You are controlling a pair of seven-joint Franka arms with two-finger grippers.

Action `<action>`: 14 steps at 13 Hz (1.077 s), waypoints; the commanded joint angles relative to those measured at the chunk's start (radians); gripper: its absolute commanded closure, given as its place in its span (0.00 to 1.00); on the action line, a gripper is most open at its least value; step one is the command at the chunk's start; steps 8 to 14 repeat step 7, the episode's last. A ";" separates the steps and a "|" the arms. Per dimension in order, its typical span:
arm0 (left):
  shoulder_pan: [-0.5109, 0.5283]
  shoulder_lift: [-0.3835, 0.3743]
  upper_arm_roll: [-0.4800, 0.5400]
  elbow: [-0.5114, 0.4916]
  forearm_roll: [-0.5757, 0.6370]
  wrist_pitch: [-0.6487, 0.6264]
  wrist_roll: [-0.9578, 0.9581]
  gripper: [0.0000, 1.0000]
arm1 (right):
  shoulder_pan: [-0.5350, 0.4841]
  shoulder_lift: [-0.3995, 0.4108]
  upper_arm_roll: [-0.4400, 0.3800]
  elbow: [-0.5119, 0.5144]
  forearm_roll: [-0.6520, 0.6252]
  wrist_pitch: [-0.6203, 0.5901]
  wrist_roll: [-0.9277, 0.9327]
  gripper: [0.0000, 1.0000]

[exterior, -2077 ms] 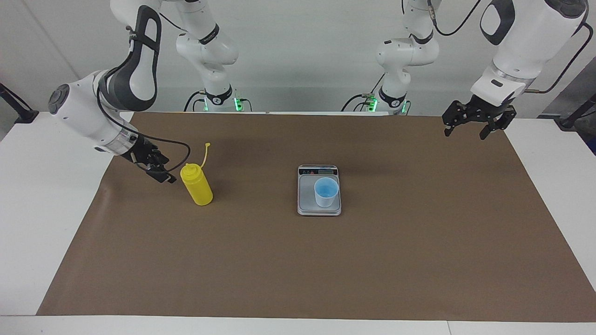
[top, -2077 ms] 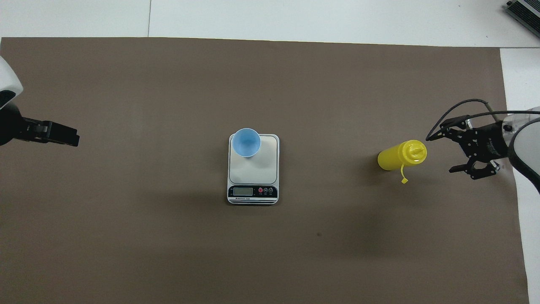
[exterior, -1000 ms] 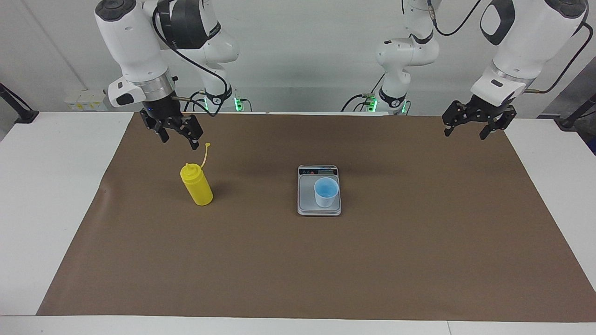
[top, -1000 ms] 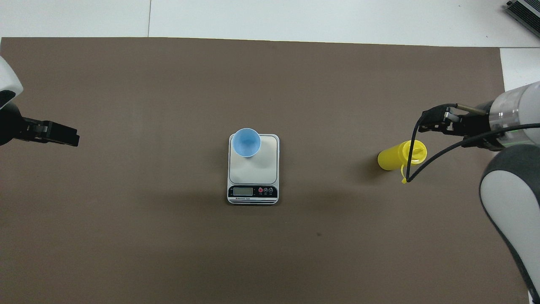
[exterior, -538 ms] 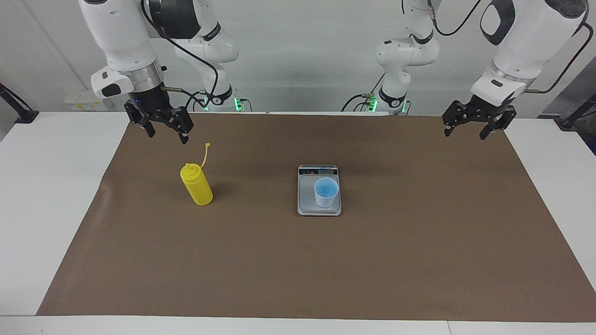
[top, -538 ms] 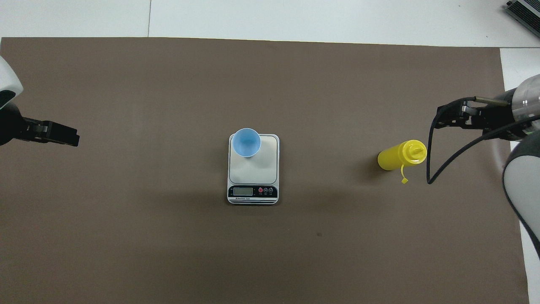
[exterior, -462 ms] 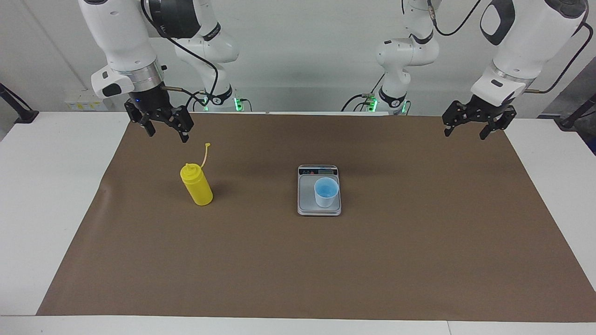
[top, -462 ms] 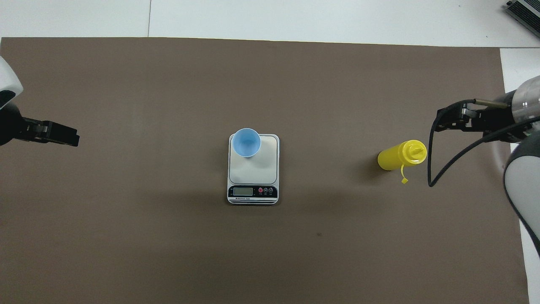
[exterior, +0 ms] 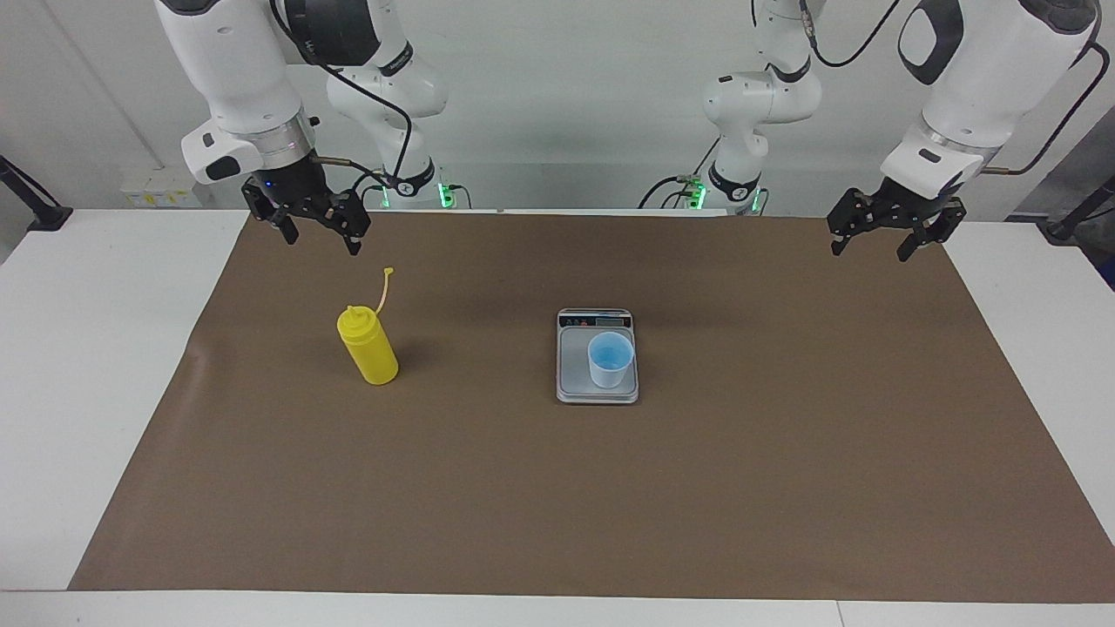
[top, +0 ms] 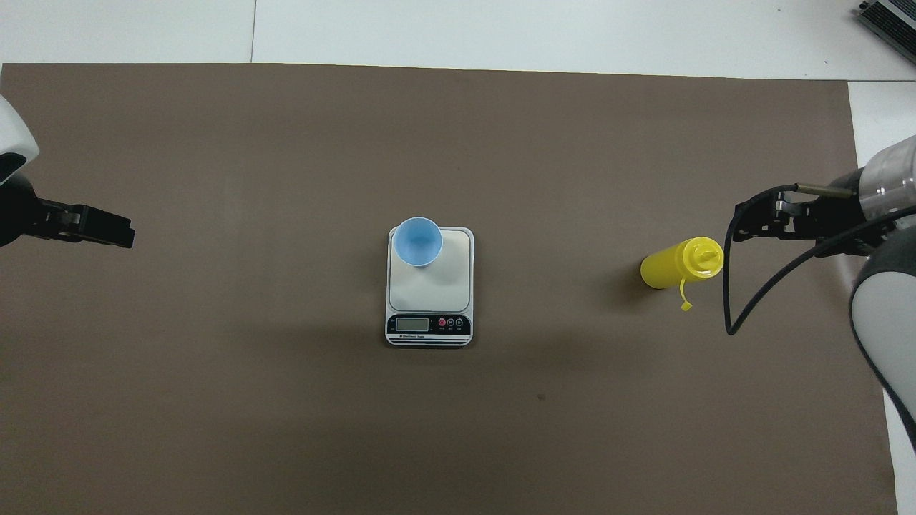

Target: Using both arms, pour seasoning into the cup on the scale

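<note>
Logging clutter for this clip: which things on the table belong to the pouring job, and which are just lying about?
Part of the job:
- yellow squeeze bottle, upright, cap off on its strap
- blue cup on the scale
- right gripper, open, raised near the bottle
- left gripper, open, waiting

Just there:
- brown mat covering the table

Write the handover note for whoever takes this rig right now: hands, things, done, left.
Right hand: open, empty, raised over the mat near the seasoning bottle.
Left hand: open, empty, waiting over the mat at its own end.
Bottle: upright on the mat toward the right arm's end, cap off on its strap.
Cup: upright on the scale, mid-table.
Done: bottle used and set back down.
Left: nothing.
</note>
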 commanded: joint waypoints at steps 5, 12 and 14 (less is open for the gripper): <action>0.008 -0.033 -0.001 -0.038 -0.013 0.010 -0.006 0.00 | -0.009 -0.031 0.004 -0.046 -0.001 0.015 -0.113 0.00; 0.008 -0.033 -0.001 -0.038 -0.013 0.010 -0.006 0.00 | -0.009 -0.031 0.004 -0.046 -0.001 0.016 -0.110 0.00; 0.008 -0.033 -0.001 -0.038 -0.013 0.010 -0.006 0.00 | -0.009 -0.031 0.004 -0.046 -0.001 0.016 -0.110 0.00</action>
